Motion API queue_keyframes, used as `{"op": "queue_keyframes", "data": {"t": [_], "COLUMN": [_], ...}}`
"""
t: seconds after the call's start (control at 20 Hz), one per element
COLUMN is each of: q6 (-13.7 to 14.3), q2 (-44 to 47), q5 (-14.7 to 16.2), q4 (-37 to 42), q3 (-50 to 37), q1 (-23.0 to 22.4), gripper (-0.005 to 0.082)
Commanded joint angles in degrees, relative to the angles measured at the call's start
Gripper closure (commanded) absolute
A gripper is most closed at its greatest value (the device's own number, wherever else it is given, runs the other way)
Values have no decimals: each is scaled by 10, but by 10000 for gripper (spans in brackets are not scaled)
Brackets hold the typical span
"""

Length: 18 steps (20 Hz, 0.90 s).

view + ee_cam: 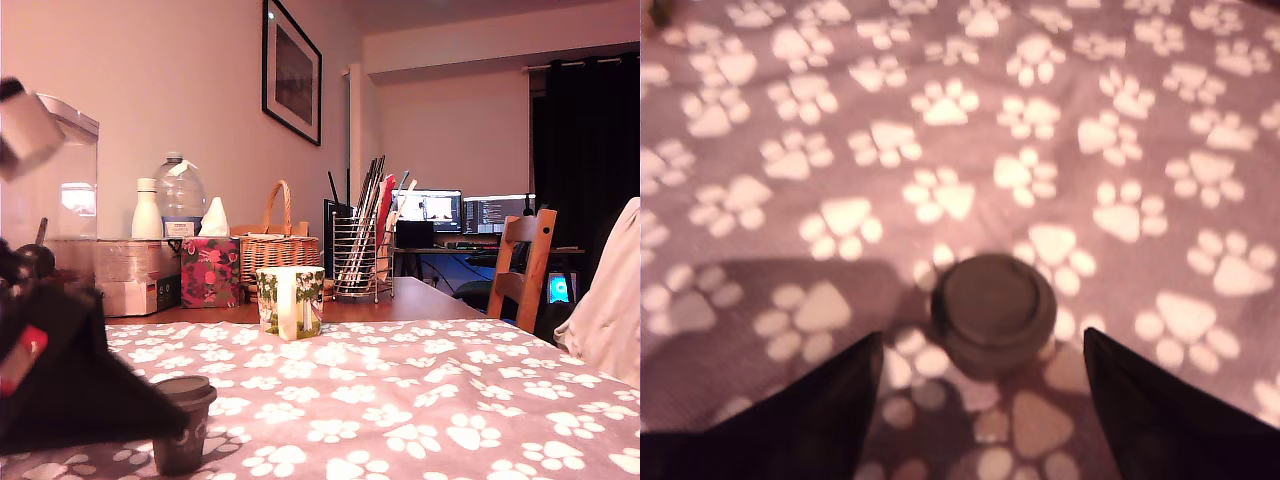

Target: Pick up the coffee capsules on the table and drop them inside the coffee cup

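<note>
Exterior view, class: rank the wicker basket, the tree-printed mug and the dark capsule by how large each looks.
1. Wicker basket
2. Dark capsule
3. Tree-printed mug

The capsule sits nearest the camera, so it looks bigger than it is.

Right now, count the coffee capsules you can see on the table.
1. A dark brown capsule stands on the paw-print tablecloth near the exterior view's lower left, apart from the mug and just ahead of the open hand. The arm may hide others.
</note>
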State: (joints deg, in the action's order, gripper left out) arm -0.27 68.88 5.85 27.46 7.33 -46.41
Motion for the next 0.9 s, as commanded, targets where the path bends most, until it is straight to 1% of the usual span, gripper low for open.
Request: {"op": "queue_keyframes", "data": {"t": [0.0, 0.1, 0.2, 0.35, 0.4, 0.5, 0.7, 0.85], "q6": [7, 8, 24, 27, 38, 49, 50, 50], "q2": [1, 1, 1, 9, 15, 36, 59, 61], "q5": [-1, -1, 2, 4, 9, 10, 12, 12], "q4": [7, 8, 9, 9, 9, 9, -10, -14], "q3": [4, 5, 6, 10, 13, 25, 44, 47], "q1": [-1, -1, -1, -1, -1, -1, -1, -1], "gripper": [186, 204, 207, 207, 207, 207, 209, 294]}}
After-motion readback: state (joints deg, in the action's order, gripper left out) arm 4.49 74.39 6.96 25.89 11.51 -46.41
